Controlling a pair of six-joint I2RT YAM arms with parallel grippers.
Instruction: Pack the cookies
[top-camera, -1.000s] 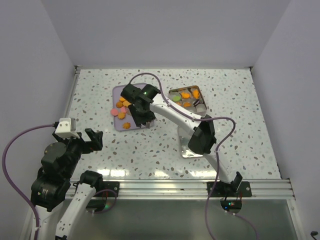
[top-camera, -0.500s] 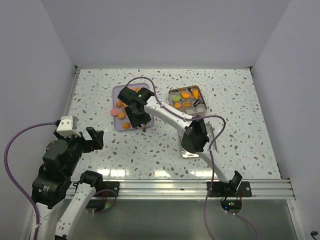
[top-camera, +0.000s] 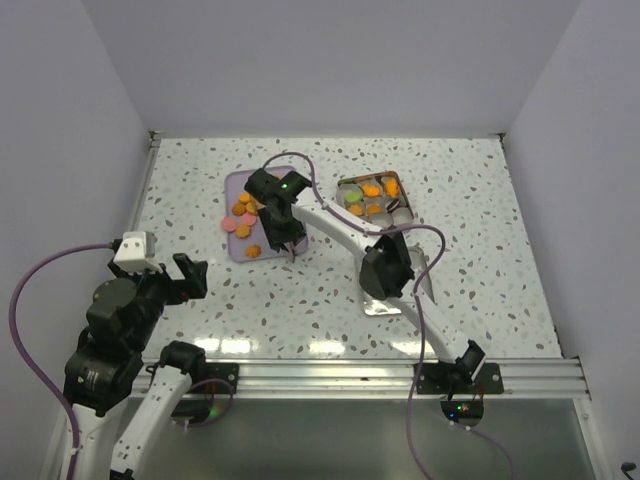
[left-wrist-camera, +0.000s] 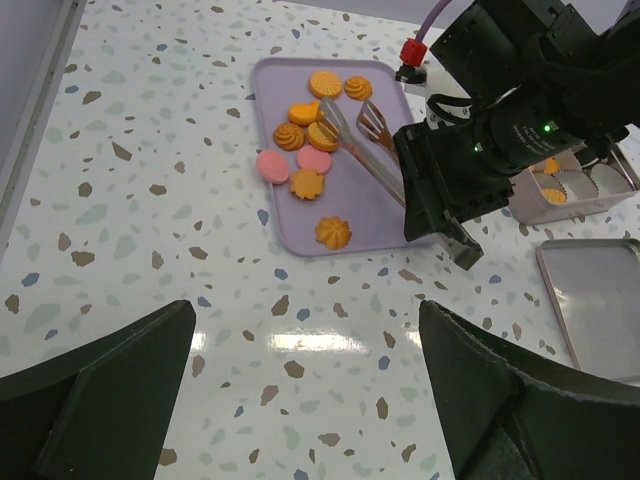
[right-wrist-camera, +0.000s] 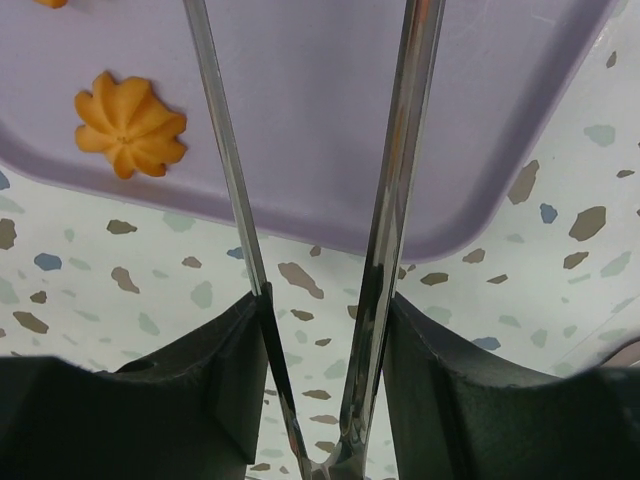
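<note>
Several orange and pink cookies (top-camera: 242, 215) lie on the lilac tray (top-camera: 233, 185); they also show in the left wrist view (left-wrist-camera: 310, 150). More cookies (top-camera: 368, 190), orange and one green, sit in the square metal tin (top-camera: 341, 184). My right gripper (top-camera: 275, 222) grips metal tongs (right-wrist-camera: 400, 150) near their hinge. It holds them over the tray's near right part (right-wrist-camera: 300, 100). The tong tips (left-wrist-camera: 345, 115) reach the cookies. An orange flower cookie (right-wrist-camera: 128, 125) lies left of the tongs. My left gripper (top-camera: 185, 275) is open and empty, near the front left.
The tin's flat metal lid (top-camera: 378, 302) lies on the speckled table in front of the tin, under the right arm's elbow; it also shows in the left wrist view (left-wrist-camera: 590, 300). White walls enclose the table on three sides.
The right gripper with the tongs swung left over the tray, then came back a little to the right. Its elbow moved left. The left arm barely moved.
</note>
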